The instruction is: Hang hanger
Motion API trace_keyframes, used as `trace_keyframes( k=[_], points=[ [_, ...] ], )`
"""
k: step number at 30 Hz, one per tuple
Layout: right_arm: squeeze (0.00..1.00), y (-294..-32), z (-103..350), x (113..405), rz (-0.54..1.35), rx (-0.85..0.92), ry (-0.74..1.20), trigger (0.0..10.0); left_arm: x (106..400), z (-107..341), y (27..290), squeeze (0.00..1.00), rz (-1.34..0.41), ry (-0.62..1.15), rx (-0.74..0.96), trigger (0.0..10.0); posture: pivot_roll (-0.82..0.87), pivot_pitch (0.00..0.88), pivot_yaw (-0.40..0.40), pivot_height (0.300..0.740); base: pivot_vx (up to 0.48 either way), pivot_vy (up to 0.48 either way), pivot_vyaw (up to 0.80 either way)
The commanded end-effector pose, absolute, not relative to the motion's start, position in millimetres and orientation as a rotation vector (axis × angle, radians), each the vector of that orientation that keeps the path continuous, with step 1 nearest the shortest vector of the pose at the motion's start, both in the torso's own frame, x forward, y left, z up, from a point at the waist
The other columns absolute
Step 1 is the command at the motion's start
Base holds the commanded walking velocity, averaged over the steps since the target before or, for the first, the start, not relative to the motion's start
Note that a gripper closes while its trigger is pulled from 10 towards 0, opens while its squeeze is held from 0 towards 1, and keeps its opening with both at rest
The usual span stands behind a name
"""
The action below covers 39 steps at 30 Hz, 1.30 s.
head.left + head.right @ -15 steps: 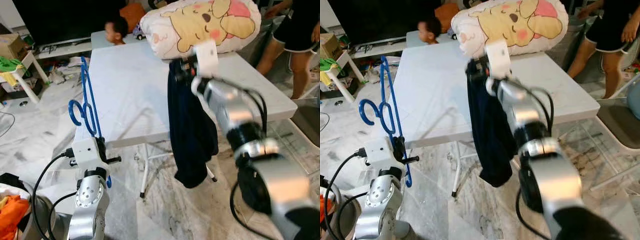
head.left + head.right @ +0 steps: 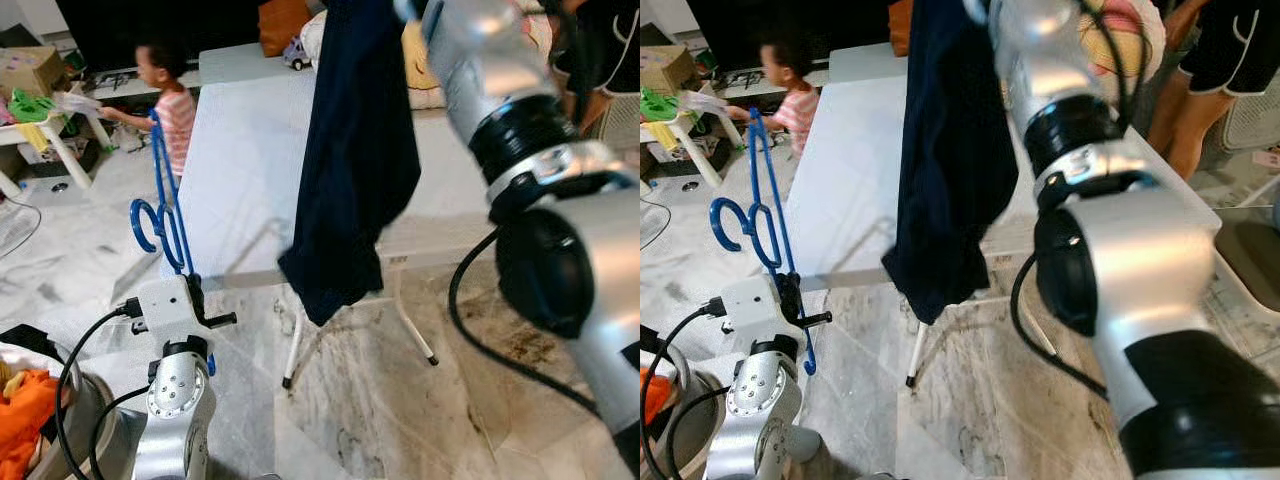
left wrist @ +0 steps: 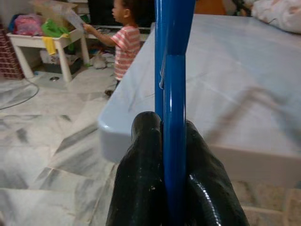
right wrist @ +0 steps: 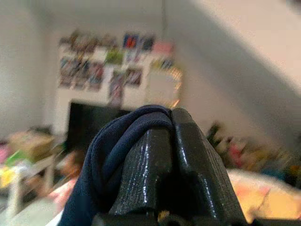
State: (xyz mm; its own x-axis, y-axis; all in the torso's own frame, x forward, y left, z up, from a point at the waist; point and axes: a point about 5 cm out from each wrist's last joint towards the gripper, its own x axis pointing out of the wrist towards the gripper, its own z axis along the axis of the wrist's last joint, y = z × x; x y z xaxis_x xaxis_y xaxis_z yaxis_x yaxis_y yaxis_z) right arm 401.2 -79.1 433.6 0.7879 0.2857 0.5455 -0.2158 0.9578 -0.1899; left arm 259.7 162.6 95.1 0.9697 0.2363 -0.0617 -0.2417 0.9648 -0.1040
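The blue hanger [image 2: 165,205] is a glossy plastic one with a curled hook, standing upright and slightly tilted above my left wrist. My left gripper [image 3: 171,141] has both black fingers pressed together on its lower bar, low at my left side, just off the near left corner of the white table [image 2: 250,180]. My right gripper [image 4: 164,155] is raised high, its fingers closed on a fold of the dark navy garment [image 2: 350,160], which drapes down in front of the table's near edge, its hem hanging below the tabletop over the marble floor [image 2: 350,400]. The white tabletop lies open between hanger and cloth. A child [image 2: 170,100] stands by the table's far left side.
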Motion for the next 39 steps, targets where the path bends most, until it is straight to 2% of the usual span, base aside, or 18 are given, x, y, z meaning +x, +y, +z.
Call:
trace_keyframes(
  k=[1, 4, 8, 9, 10, 12, 13, 15, 18, 19, 20, 21, 28, 32, 39],
  points=[
    [0.00, -83, 462, 389, 0.241, -0.124, -0.727, 10.0, 258, 103, 162, 0.00, 0.255, 0.007, -0.108, 10.0, -0.01, 0.000, 0.022, 0.740, 0.000, 0.000, 0.00],
    [0.00, -85, 464, 389, 0.238, -0.118, -0.740, 10.0, 258, 103, 162, 0.00, 0.257, 0.008, -0.109, 10.0, -0.01, 0.000, 0.022, 0.740, 0.000, 0.000, 0.00],
    [0.00, -73, 376, 412, 0.371, -0.231, -0.516, 10.0, 259, 104, 158, 0.00, 0.250, 0.004, -0.105, 10.0, -0.02, 0.000, 0.020, 0.740, 0.000, 0.000, 0.00],
    [0.00, -70, 345, 415, 0.424, -0.275, -0.448, 10.0, 258, 104, 157, 0.00, 0.246, 0.003, -0.099, 10.0, -0.01, 0.000, 0.019, 0.740, 0.000, 0.000, 0.00],
    [0.00, -70, 345, 415, 0.424, -0.275, -0.448, 10.0, 258, 104, 157, 0.00, 0.246, 0.003, -0.099, 10.0, -0.01, 0.000, 0.019, 0.740, 0.000, 0.000, 0.00],
    [0.00, -65, 288, 414, 0.565, -0.334, -0.322, 10.0, 256, 102, 158, 0.00, 0.250, 0.011, -0.099, 10.0, -0.01, 0.000, 0.019, 0.740, 0.000, 0.000, 0.00],
    [0.00, -65, 288, 414, 0.565, -0.334, -0.322, 10.0, 256, 102, 158, 0.00, 0.250, 0.011, -0.099, 10.0, -0.01, 0.000, 0.019, 0.740, 0.000, 0.000, 0.00],
    [0.00, -65, 250, 409, 0.656, -0.346, -0.223, 10.0, 255, 100, 158, 0.00, 0.248, 0.018, -0.101, 10.0, -0.01, 0.000, 0.024, 0.740, 0.000, 0.000, 0.00],
    [0.00, -68, 234, 407, 0.671, -0.346, -0.168, 10.0, 255, 99, 157, 0.00, 0.244, 0.024, -0.104, 10.0, -0.02, 0.000, 0.030, 0.740, 0.000, 0.000, 0.00],
    [0.56, -71, 225, 406, 0.669, -0.333, -0.139, 10.0, 256, 99, 156, 0.00, 0.238, 0.025, -0.104, 10.0, -0.02, 0.000, 0.037, 0.740, 0.000, 0.000, 0.00],
    [0.56, -73, 218, 406, 0.667, -0.323, -0.120, 10.0, 256, 99, 156, 0.00, 0.233, 0.026, -0.104, 10.0, -0.02, 0.000, 0.037, 0.740, 0.000, 0.000, 0.00],
    [1.00, -74, 211, 404, 0.678, -0.304, -0.092, 10.0, 256, 99, 155, 0.00, 0.229, 0.027, -0.104, 10.0, -0.03, 0.000, 0.042, 0.740, 0.000, 0.000, 0.00],
    [1.00, -84, 182, 397, 0.697, -0.372, -0.016, 10.0, 258, 99, 155, 0.00, 0.214, 0.034, -0.098, 10.0, -0.03, 0.000, 0.055, 0.740, 0.000, 0.000, 0.00],
    [1.00, -100, 170, 395, 0.579, -0.402, -0.012, 10.0, 258, 98, 156, 0.00, 0.213, 0.039, -0.091, 10.0, -0.03, 0.000, 0.058, 0.740, 0.000, 0.000, 0.00],
    [1.00, -109, 164, 392, 0.519, -0.316, -0.019, 10.0, 258, 95, 160, 0.00, 0.228, 0.058, -0.089, 10.0, -0.04, 0.000, 0.062, 0.740, 0.000, 0.000, 0.00]
  ],
)
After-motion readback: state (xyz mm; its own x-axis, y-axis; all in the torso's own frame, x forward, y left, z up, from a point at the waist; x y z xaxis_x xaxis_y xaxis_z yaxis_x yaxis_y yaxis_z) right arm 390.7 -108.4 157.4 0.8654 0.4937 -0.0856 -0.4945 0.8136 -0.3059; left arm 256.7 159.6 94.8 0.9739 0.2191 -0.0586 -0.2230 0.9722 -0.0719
